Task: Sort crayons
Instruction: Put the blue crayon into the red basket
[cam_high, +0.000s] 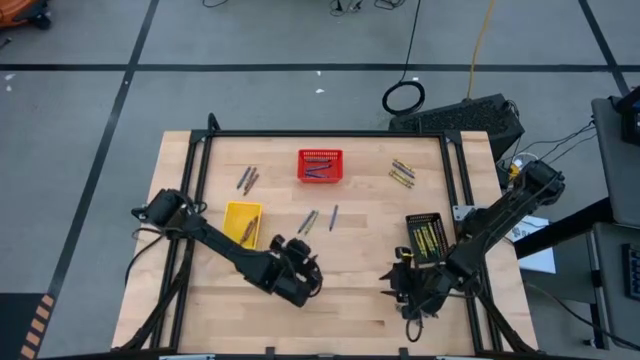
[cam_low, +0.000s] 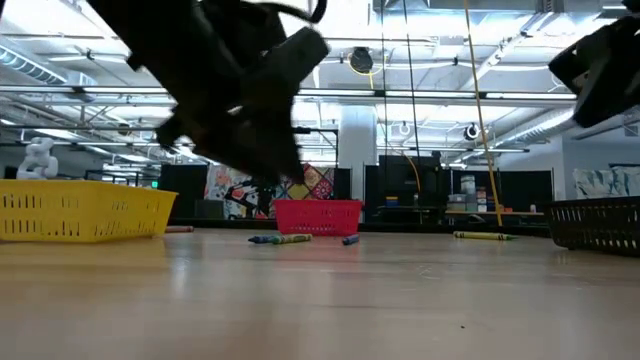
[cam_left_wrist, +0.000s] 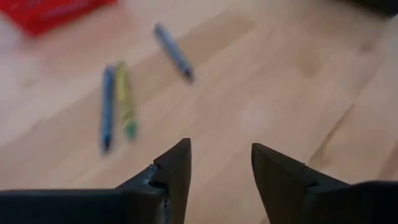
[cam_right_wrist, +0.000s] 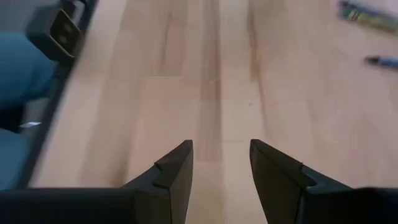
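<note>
Three loose crayons lie flat on the wooden table (cam_high: 350, 300) at its middle: a blue one (cam_left_wrist: 107, 107) beside a yellow-green one (cam_left_wrist: 125, 99), and another blue one (cam_left_wrist: 173, 51) a little apart. Brown crayons (cam_high: 247, 179) lie at the far left, and yellow-green ones (cam_high: 402, 173) at the far right. My left gripper (cam_left_wrist: 221, 162) hovers open on the near side of the middle crayons (cam_high: 308, 221), pointing at them, with nothing between its fingers. My right gripper (cam_right_wrist: 221, 163) hangs open over bare wood near the table's near right (cam_high: 398, 282).
A red basket (cam_high: 320, 166) holding crayons stands at the far middle. A yellow basket (cam_high: 242, 222) is at the left and a black basket (cam_high: 426, 236) at the right, next to my right arm. Bare wood stretches along the near edge.
</note>
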